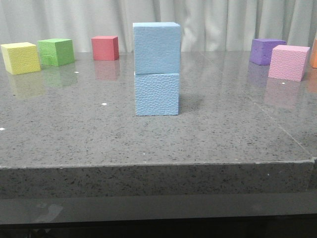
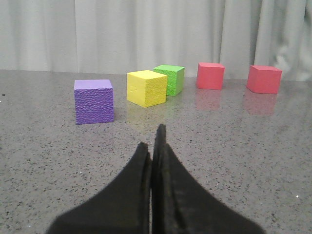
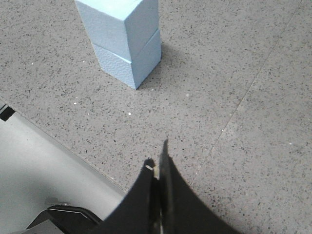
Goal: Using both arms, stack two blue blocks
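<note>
Two sky-blue blocks stand stacked in the middle of the table: the upper block (image 1: 156, 47) rests squarely on the lower block (image 1: 157, 94). The stack also shows in the right wrist view, upper block (image 3: 122, 22) on lower block (image 3: 129, 63). My right gripper (image 3: 158, 158) is shut and empty, above the table near its front edge, well away from the stack. My left gripper (image 2: 152, 139) is shut and empty, low over the table, facing other cubes. Neither gripper shows in the front view.
At the back left stand a yellow cube (image 1: 20, 58), a green cube (image 1: 55, 51) and a red cube (image 1: 105, 48). At the back right stand a purple cube (image 1: 266, 51) and a pink cube (image 1: 289, 62). The left wrist view shows a purple cube (image 2: 93, 101), yellow (image 2: 146, 88), green (image 2: 170, 78) and two red cubes (image 2: 210, 75).
</note>
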